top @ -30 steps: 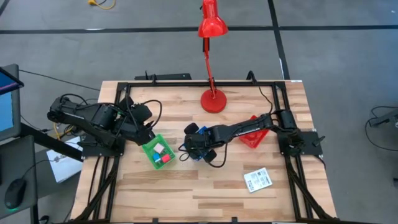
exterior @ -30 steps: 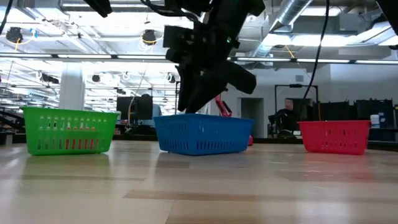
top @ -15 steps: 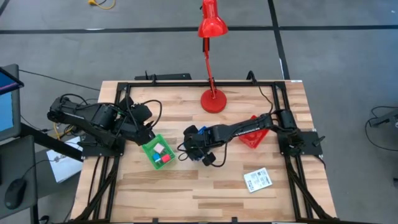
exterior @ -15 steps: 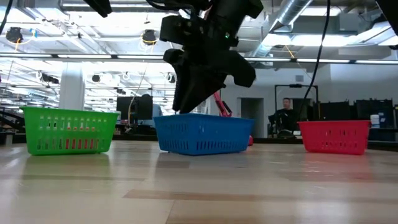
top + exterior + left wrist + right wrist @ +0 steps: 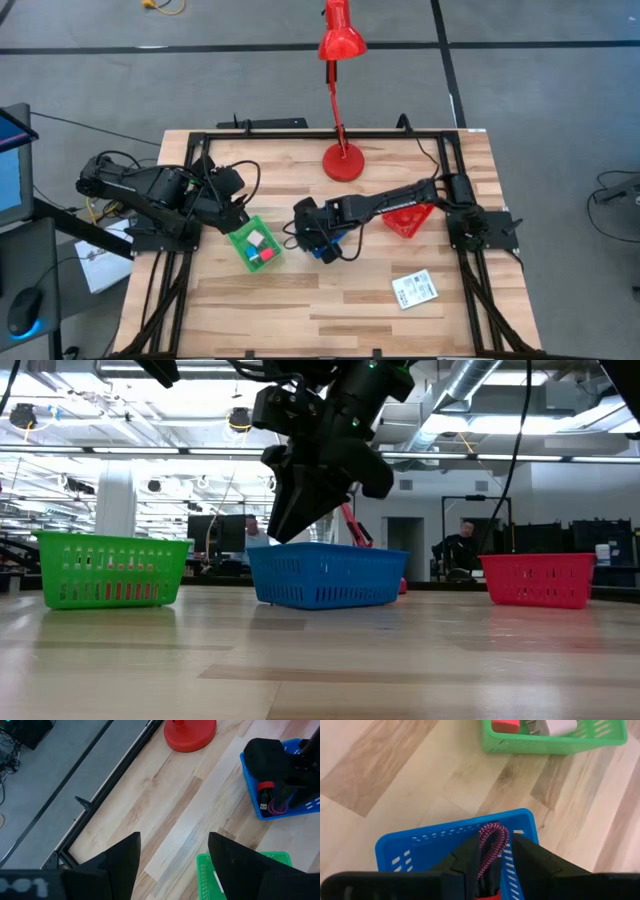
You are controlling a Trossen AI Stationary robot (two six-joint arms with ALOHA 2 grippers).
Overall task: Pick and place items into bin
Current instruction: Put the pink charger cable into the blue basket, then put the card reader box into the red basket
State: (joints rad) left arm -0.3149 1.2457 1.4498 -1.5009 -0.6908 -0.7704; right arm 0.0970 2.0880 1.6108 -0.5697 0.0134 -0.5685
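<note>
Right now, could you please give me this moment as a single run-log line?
right gripper: part open around looped cord, over blue bin | left gripper: open, waiting by green bin | white packet: on table

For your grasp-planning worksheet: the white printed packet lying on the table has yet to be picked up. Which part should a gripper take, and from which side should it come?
The white printed packet lies flat and alone on the wooden table, skewed to its edges. Probably best: come straight down from above and pinch across its shorter width, fingers turned to match the skew, since its flat pose offers no raised side.
</note>
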